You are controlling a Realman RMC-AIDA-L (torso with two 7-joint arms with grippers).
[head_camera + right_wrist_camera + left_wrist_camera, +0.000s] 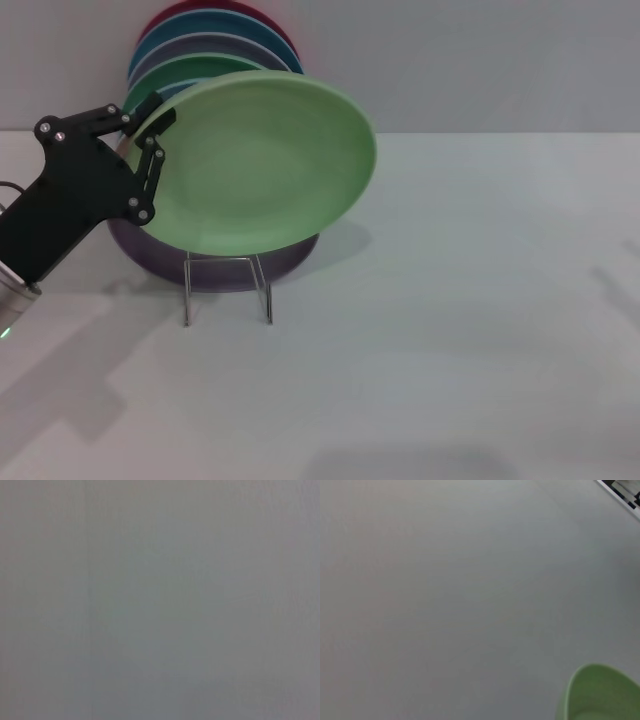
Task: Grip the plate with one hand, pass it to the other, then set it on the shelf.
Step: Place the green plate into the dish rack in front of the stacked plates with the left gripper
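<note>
Reaching in from the lower left of the head view, the left arm slants up toward the rack point(228, 290), its silver wrist with a green light low at the frame edge and its black body rising to the left pincer point(150, 155). The jointed fingers point(152, 170) are clamped on the left rim of the plate point(262, 160), one finger lying over the front face of the rim and another linkage running across behind the rim's upper edge.

The plate is pale mint green and is held tilted, its hollow face turned forward and to the right. It sits just in front of the row of plates standing in the rack, above the rack's front wire loop. Whether its lower edge touches the rack or the plate behind cannot be told. Right behind it stands a lilac plate point(215, 270), whose lower edge shows beneath the mint one. Behind that come a light blue plate, a darker green one point(185, 72), then a greyish-purple, a blue and a red one at the back.

The rack stands on the pale surface point(450, 300), near its far edge.

In the left wrist view, one edge of the plate point(600, 692) shows against the surface.

The right pincer is not in sight in any view.
</note>
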